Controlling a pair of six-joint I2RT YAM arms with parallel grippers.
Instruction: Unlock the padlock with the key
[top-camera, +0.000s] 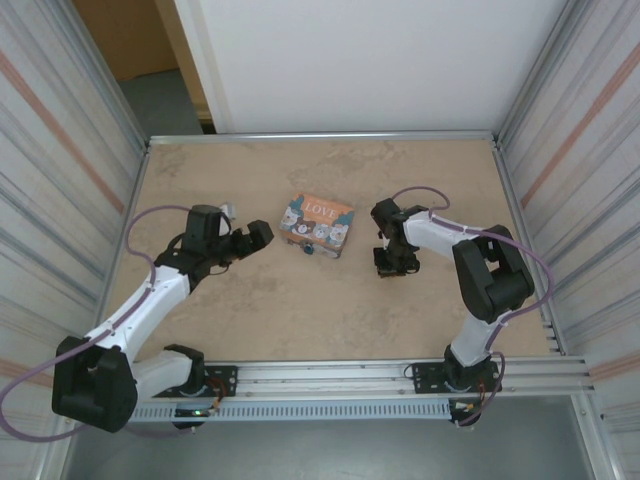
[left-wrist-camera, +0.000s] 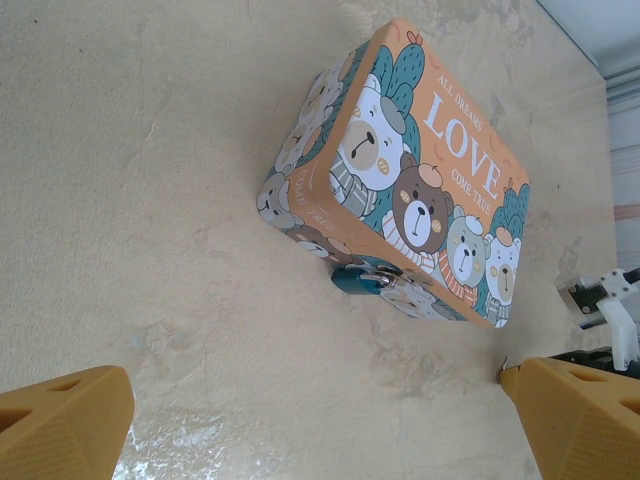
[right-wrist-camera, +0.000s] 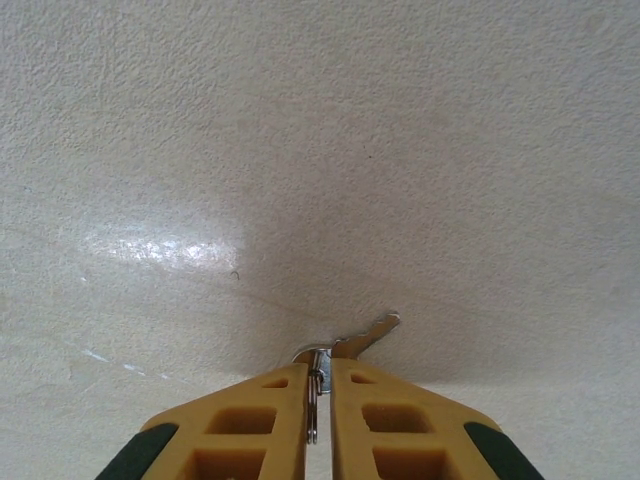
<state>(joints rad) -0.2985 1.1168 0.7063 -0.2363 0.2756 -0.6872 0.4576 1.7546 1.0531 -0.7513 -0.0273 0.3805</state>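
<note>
Padlock (left-wrist-camera: 357, 281): tiny teal body at foot of tin (left-wrist-camera: 430, 170) (orange lid, "LOVE" + cartoon animals), mid-way along its front wall, right down by the table (top-camera: 300, 320). Long axis approx along that wall in left wrist view, teal body to the left, metal end to the right twd the clasp; shackle too small to read. Tin abt centre of table, set at a slant. Right gripper (right-wrist-camera: 318, 372) pointed down at table, well right of tin, jaws nrly together w/ just a sliver between, pinching key (right-wrist-camera: 368, 336) by its ring. Key tip poking out past fingertips, low over the surface, aimed up-right in right wrist view. Left gripper (left-wrist-camera: 315, 385) spread wide, nothing in it, left of tin, facing padlock side.
</note>
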